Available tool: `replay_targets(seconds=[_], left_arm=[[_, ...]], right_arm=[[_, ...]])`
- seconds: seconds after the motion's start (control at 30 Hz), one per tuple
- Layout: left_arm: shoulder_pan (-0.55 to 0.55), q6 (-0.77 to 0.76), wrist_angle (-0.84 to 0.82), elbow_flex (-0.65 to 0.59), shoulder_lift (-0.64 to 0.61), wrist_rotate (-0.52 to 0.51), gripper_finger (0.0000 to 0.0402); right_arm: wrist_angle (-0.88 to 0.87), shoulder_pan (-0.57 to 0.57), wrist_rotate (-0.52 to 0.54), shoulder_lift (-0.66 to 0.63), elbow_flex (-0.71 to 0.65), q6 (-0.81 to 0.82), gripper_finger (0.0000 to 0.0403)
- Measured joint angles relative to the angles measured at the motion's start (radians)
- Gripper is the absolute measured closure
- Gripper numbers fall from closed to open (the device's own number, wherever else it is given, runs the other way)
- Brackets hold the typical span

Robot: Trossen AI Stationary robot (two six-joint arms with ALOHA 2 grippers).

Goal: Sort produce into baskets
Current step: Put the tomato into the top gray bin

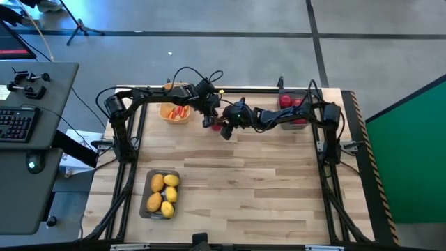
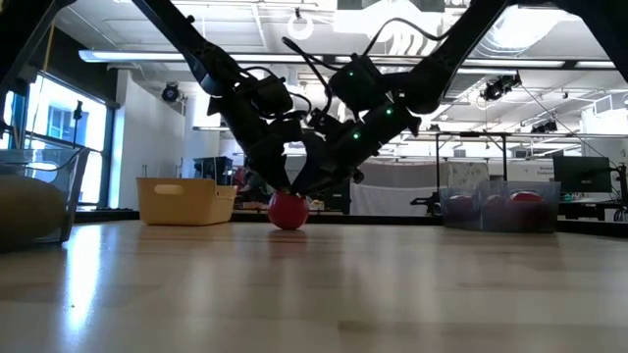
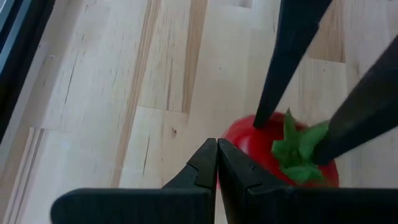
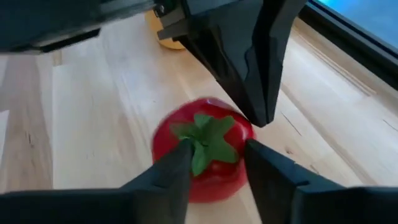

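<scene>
The red fruit (image 4: 202, 146) sits on the worktop (image 1: 265, 181) directly between the right gripper (image 4: 214, 158)'s part-open fingers, not yet clamped, while the left gripper (image 3: 217, 163), fingers shut and empty, stands just beside it.

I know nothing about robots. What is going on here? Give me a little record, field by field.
Setting: wooden table with two dark arms
Item being handled: red fruit with a green top, lying on the table
Right gripper: jaws either side of the fruit, around it
Left gripper: jaws shut, tip right beside the same fruit
Yellow-orange basket: holds orange carrot-like pieces
Tray at the far right: holds red fruits
Tray at the near left: holds yellow lemons
Loose items left on the table: only this fruit, as far as shows
</scene>
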Motion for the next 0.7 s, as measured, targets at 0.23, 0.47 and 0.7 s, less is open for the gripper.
replay_targets(seconds=[0.23,0.47,0.7], left_arm=[[0.002,0.0,0.003,0.0,0.0,0.0,0.0401],[0.05,-0.042,0.055,0.0,0.0,-0.007,0.0401],[0.069,-0.05,0.076,0.0,-0.028,-0.006,0.0401]], right_arm=[[0.001,-0.005,-0.003,0.005,0.0,-0.009,0.0368],[-0.021,0.001,-0.003,0.001,0.0,-0.031,0.0396],[-0.049,0.004,-0.003,-0.04,0.0,-0.036,0.0402]])
